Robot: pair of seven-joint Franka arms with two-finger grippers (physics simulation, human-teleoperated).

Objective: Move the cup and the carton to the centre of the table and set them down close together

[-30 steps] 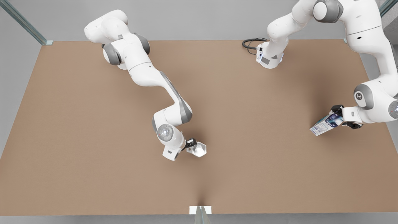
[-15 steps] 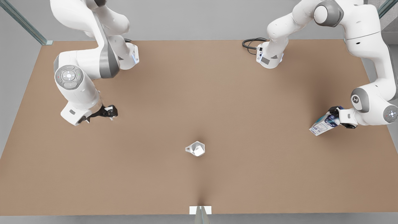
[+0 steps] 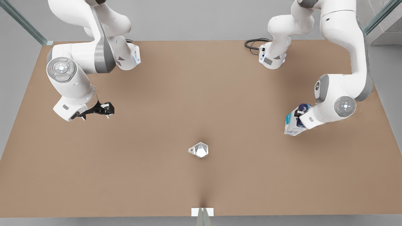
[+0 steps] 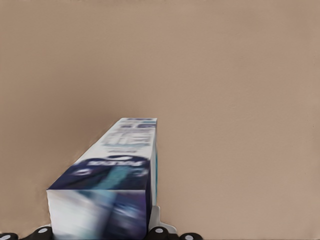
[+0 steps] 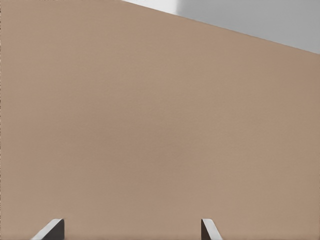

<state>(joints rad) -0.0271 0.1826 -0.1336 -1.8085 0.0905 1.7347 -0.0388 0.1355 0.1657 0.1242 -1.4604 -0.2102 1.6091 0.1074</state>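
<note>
The silvery faceted cup (image 3: 200, 149) stands alone on the light-brown table (image 3: 201, 94), near the middle and towards the front edge. At the front view's right, my left gripper (image 3: 299, 113) is shut on the white, blue and teal carton (image 3: 292, 123), which hangs tilted just above the table. In the left wrist view the carton (image 4: 117, 175) juts out from between the fingers over bare tabletop. My right gripper (image 3: 107, 110) hovers at the front view's left, far from the cup, open with nothing between its fingertips (image 5: 50, 229).
Both arm bases (image 3: 272, 59) (image 3: 128, 59) stand along the back edge, with a black cable (image 3: 252, 44) beside the one on the front view's right. A small white bracket (image 3: 202, 212) sits at the middle of the front edge. Bare tabletop lies between cup and carton.
My right gripper let go of the cup and pulled far back to the front view's left. My left gripper carried the carton a little towards the centre and turned it.
</note>
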